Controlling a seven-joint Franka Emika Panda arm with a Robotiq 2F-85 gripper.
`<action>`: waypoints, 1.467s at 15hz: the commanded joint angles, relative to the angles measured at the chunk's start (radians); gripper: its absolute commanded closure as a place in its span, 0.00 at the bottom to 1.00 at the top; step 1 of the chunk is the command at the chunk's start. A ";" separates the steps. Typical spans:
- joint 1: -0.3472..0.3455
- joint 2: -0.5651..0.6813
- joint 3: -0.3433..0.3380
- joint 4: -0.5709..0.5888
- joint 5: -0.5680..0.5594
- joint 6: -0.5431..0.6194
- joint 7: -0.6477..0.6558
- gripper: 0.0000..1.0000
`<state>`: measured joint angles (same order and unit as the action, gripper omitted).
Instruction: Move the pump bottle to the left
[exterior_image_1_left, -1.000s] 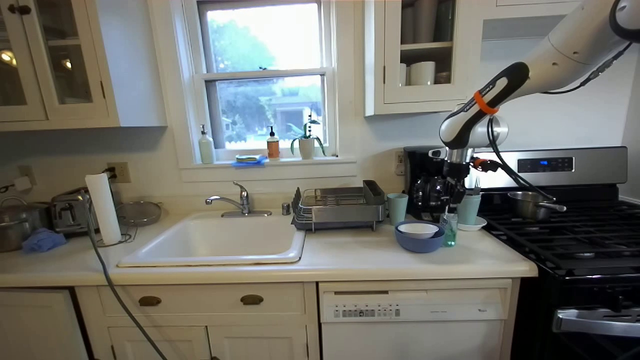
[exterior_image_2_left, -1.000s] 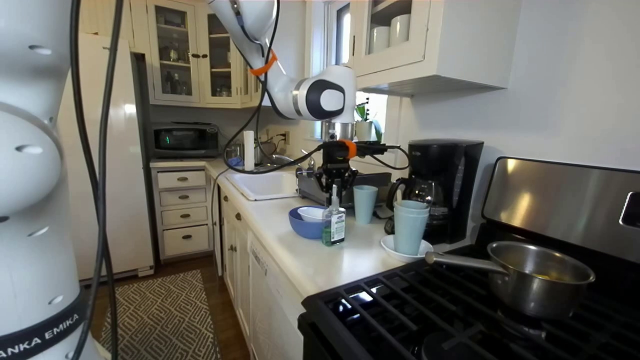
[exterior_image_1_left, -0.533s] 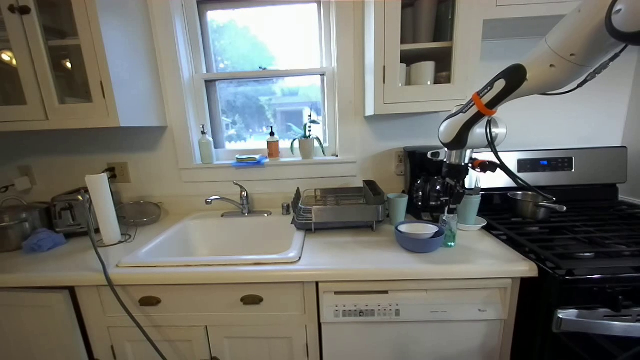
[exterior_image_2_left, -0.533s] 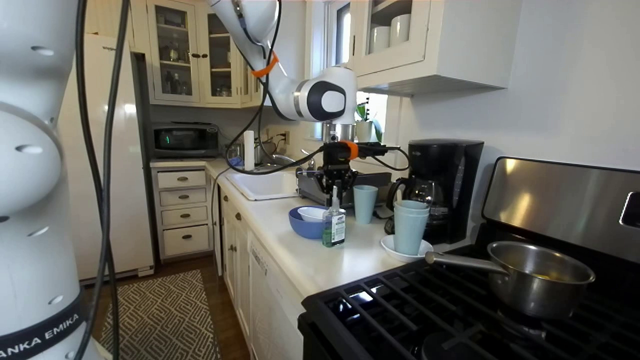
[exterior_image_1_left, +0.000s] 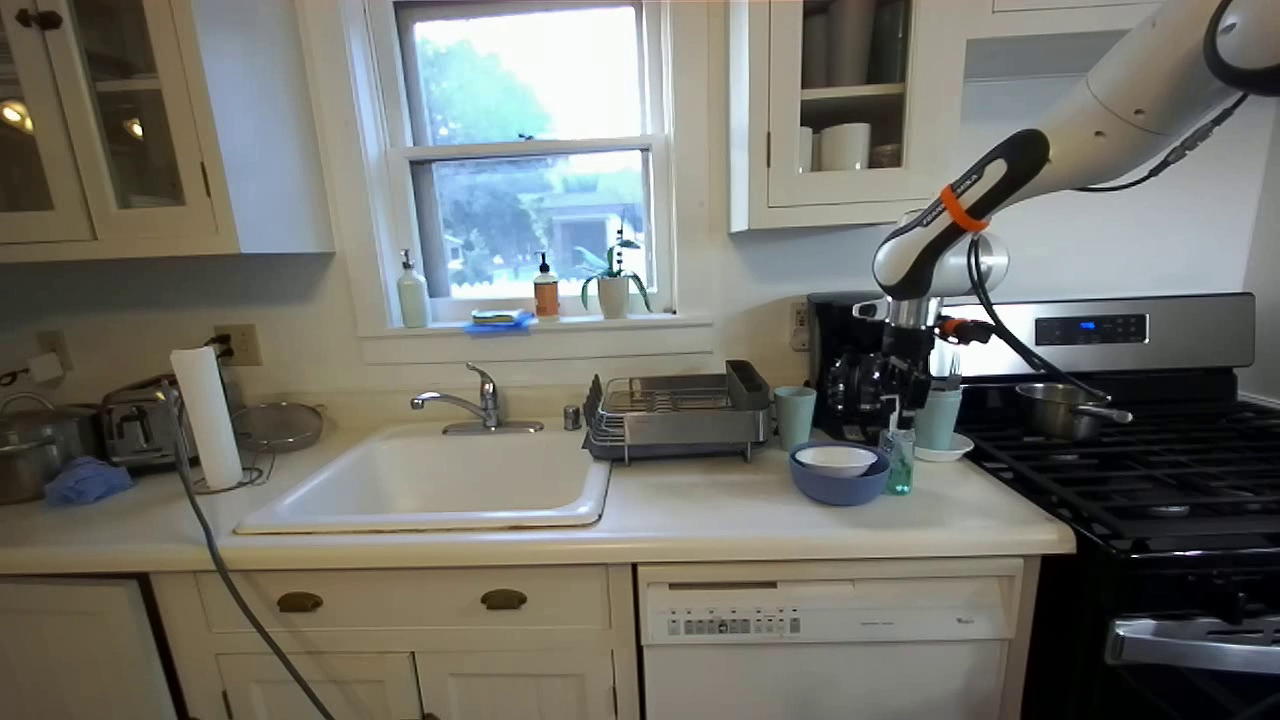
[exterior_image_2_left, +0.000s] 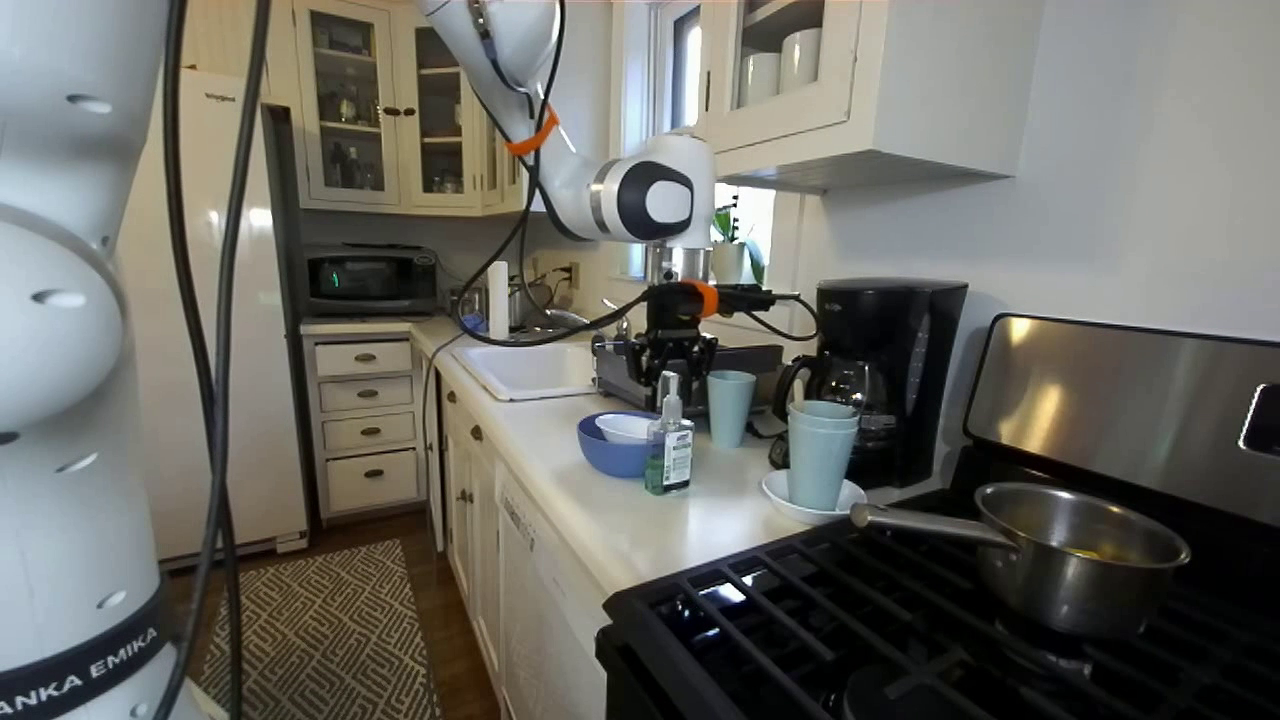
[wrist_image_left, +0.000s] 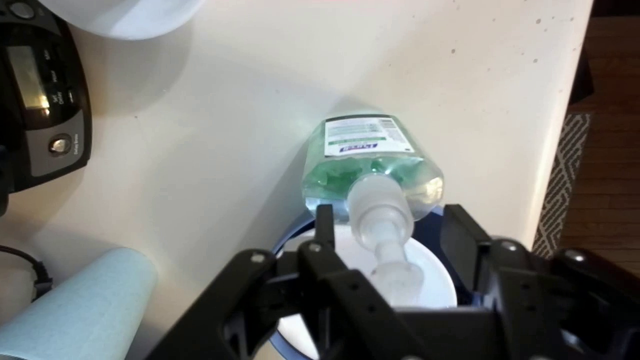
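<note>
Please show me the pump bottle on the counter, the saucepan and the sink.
Pump bottle (wrist_image_left: 368, 137), wrist view: its label.
Saucepan (exterior_image_2_left: 1085, 598), in an exterior view: outer wall.
Sink (exterior_image_1_left: 430, 520), in an exterior view: front rim.

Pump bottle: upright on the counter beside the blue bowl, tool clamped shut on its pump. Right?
Not clamped: wrist view shows the tool open, gaps between fingers and pump. Rest stands: pump bottle upright on the counter beside the blue bowl.

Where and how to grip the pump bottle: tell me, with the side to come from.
I'd lower the open gripper straight from above onto the pump collar: the pump bottle stands upright and narrows there. Close from the coffee maker side and the counter's front edge side, since the blue bowl crowds another flank.
</note>
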<state>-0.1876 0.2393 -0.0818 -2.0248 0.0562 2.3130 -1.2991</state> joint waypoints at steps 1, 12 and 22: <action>0.002 0.008 0.006 0.030 -0.025 -0.036 0.002 0.08; -0.020 -0.083 -0.020 0.005 0.046 -0.133 0.145 0.00; 0.025 -0.359 -0.030 -0.095 0.084 -0.177 0.701 0.00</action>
<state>-0.1902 0.0058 -0.1103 -2.0490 0.1319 2.1531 -0.7615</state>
